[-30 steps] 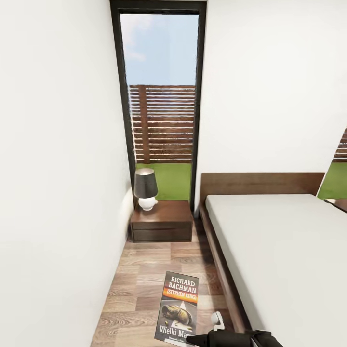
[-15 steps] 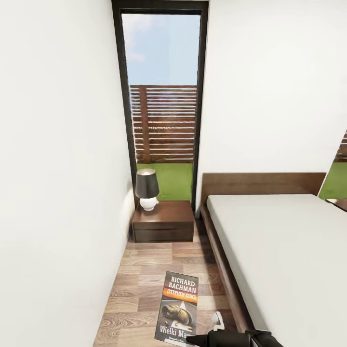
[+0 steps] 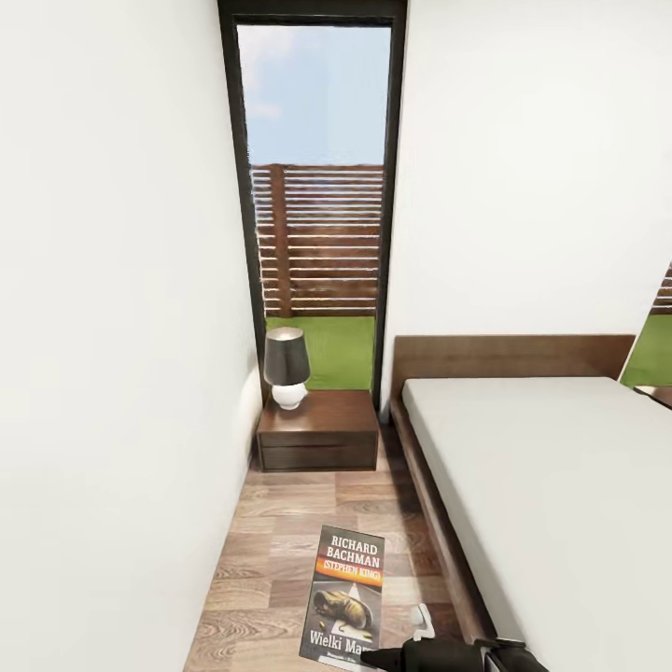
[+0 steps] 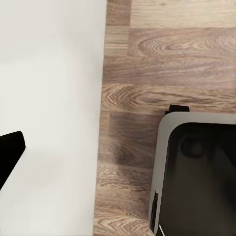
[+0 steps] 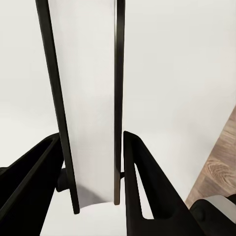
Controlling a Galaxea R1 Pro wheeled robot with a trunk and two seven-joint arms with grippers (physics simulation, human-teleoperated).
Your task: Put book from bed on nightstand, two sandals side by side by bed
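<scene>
While the book is pinched edge-on between the two black fingers of the right gripper, it hangs over the wood floor between the white wall and the bed. The nightstand stands ahead by the window, with a lamp on it. I cannot tell if the left gripper is open or closed.

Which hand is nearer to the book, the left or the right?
Right. The right hand is shut on the book, fingers on both covers. The left hand's finger hangs over floor and wall.
</scene>
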